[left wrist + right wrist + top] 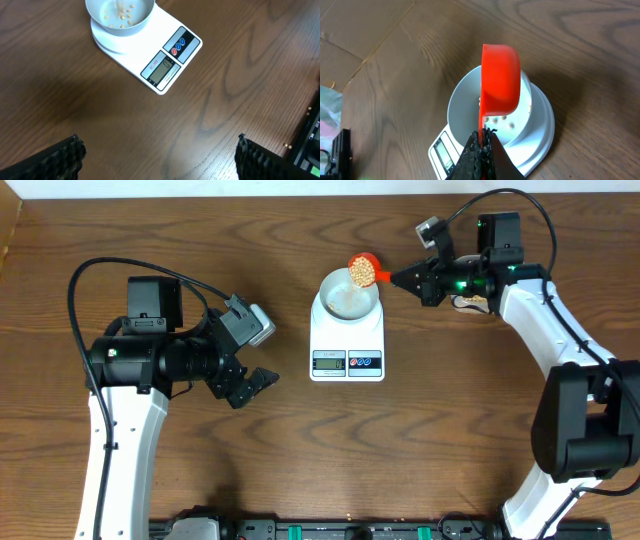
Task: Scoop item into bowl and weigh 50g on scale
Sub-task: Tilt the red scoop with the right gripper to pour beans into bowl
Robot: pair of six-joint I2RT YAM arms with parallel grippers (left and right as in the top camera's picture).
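The pale blue-grey bowl (347, 297) sits on the white scale (347, 340) at the table's middle; it also shows in the left wrist view (120, 15) and the right wrist view (470, 107). Several beige beans (122, 16) lie in the bowl. My right gripper (412, 278) is shut on the handle of a red scoop (363, 269), tilted on its side over the bowl's far right rim with beans (361, 274) in it. In the right wrist view the scoop (500, 80) hangs above the bowl. My left gripper (250, 388) is open and empty, left of the scale.
The scale's display (162, 70) and three round buttons (178, 46) face the front. A few stray beans (286, 145) lie near the black rail at the table's front edge. A cardboard sheet (350, 30) lies beyond the table.
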